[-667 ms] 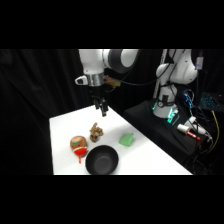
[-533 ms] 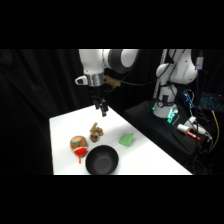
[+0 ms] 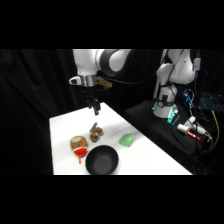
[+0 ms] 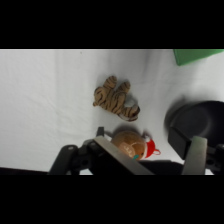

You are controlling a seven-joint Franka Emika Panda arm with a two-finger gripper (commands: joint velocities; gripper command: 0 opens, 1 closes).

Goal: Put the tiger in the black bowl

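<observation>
- Black bowl [image 3: 101,161] sits on the white bench [image 3: 60,130] at its near edge; every place below is told from it.
- Tiger [image 3: 96,131] lies on the bench just behind the bowl, apart from it, striped brown and tan in the wrist view [image 4: 116,98].
- Round tan toy [image 3: 78,145] with red and teal marks rests just left of the bowl.
- Green lump [image 3: 126,140] lies to the bowl's right and a little behind.
- Jaws [image 3: 95,110] hang above the bench behind the tiger, spread apart and holding nothing.
</observation>
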